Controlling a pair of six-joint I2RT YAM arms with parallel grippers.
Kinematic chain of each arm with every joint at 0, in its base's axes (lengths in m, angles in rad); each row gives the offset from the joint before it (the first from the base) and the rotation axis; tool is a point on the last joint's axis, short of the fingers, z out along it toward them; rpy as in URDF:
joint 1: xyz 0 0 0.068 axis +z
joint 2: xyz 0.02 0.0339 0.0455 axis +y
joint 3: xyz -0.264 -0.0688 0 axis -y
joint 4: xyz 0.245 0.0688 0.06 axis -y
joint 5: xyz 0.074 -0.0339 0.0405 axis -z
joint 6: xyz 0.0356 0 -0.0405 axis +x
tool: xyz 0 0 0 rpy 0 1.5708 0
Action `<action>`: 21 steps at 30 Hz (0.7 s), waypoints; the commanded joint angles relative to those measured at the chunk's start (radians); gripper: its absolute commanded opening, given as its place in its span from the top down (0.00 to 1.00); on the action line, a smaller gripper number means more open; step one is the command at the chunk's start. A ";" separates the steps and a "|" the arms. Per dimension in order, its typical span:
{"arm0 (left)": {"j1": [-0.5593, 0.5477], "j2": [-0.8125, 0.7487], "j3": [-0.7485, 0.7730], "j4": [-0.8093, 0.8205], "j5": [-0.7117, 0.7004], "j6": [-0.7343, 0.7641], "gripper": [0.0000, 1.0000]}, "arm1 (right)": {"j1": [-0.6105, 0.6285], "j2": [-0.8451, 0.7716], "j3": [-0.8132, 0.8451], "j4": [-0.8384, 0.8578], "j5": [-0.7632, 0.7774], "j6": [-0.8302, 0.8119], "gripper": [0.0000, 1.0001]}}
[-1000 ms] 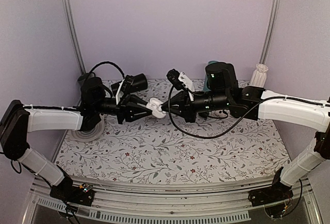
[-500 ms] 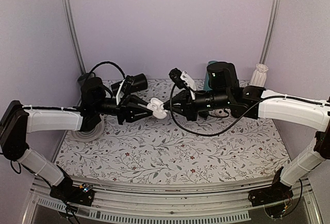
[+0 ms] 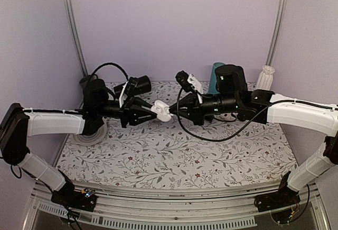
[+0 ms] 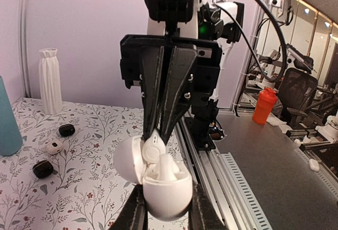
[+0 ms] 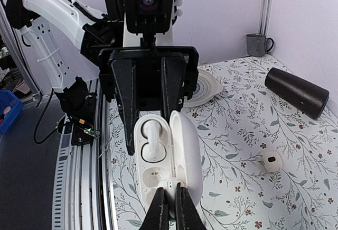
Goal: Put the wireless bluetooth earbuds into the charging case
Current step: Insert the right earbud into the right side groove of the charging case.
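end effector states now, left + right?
Left end effector: closed on the charging case, lid open.
Right end effector: closed on an earbud, at the open case.

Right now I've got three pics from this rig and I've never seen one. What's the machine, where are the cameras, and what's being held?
Two robot arms are bolted at the near edge of a flower-patterned table. One picture comes from a fixed camera above and behind them. The other two come from a camera on each wrist, so each looks along its own fingers at the opposite arm.

The left gripper holds the open charging case above the table. One earbud sits in it, and the socket beside it is empty. The right gripper pinches the second earbud right at the case.

On the table are a white vase, a teal bottle, a mug and a black cylinder.
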 commanded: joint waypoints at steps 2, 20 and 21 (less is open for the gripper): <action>-0.017 -0.026 0.029 0.028 0.019 0.005 1.00 | -0.012 -0.023 -0.011 0.020 -0.017 0.007 0.95; -0.017 -0.019 0.039 0.025 0.015 0.005 1.00 | -0.003 -0.023 -0.004 0.033 -0.041 0.010 0.95; -0.017 -0.017 0.040 0.024 0.013 0.005 1.00 | -0.002 -0.022 -0.002 0.034 -0.042 0.012 0.95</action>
